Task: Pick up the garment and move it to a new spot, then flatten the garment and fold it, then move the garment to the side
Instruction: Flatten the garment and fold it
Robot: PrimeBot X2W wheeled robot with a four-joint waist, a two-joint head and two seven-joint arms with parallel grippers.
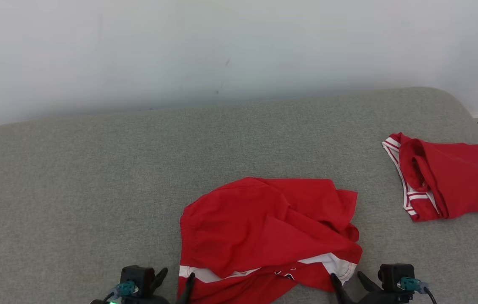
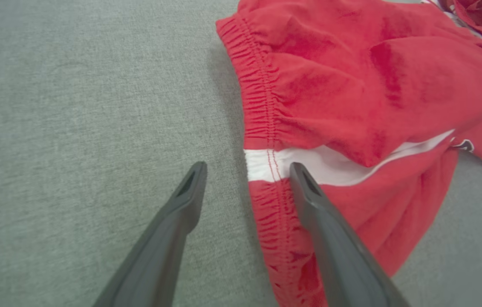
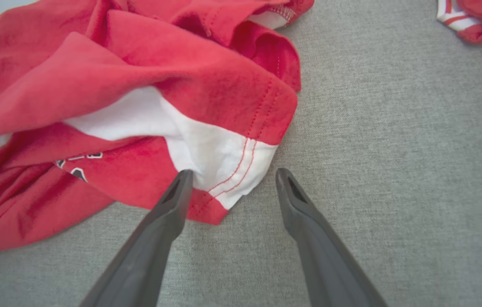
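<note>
Shorts lay crumpled at cushion's near edge, centre. Left gripper, fingers wide, straddled their waistband edge. Right gripper, also wide, straddled the white hem corner. Farther off, folded garment by right edge, well apart.

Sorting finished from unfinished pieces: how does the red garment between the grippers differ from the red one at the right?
The middle garment lies crumpled and spread; the right garment is folded compactly. The middle garment shows a broad white band; the right garment, narrow striped trim. The middle garment sits between the open left gripper and right gripper; the right garment lies apart. Both are red, on the grey surface.
</note>
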